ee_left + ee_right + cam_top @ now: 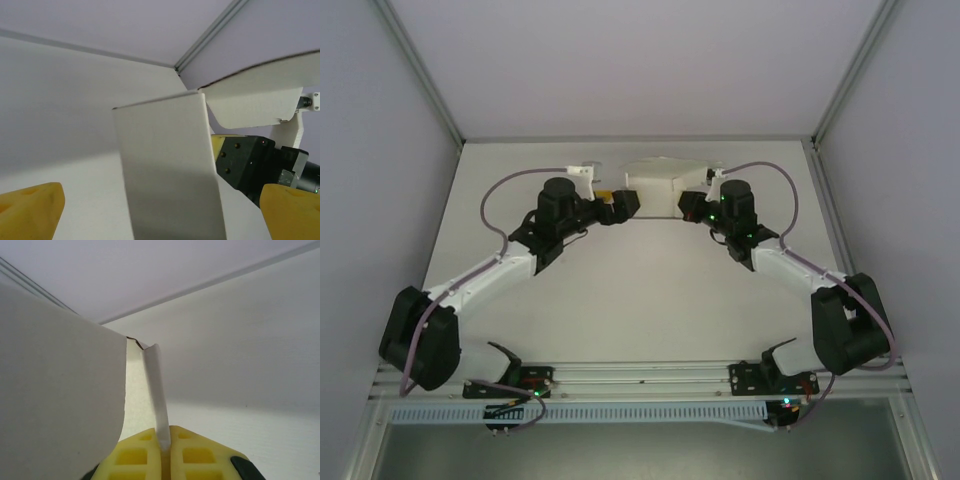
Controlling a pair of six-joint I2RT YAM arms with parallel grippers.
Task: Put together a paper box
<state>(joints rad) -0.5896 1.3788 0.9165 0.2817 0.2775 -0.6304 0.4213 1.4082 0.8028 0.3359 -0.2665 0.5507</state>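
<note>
both arms were built alike, the left arm [485,278] and the right arm [788,262] each joining white links with bulky black joint housings. a purplish-grey cable [492,205] looped along each arm from wrist to shoulder. small green lights [717,212] glowed on the right wrist. the jaws carried yellow pads [135,456] moulded with square recesses.

You're getting open table [640,300] running wide between the two arms, near side. The paper box [655,185] is standing at the far middle and plugging the gap between left gripper [623,205] and right gripper [688,205]. One of its panels is sitting between your left gripper's spread fingers [35,207]. The back wall [640,70] is closing in just behind the box, and the side walls [370,150] are flanking both arms.
</note>
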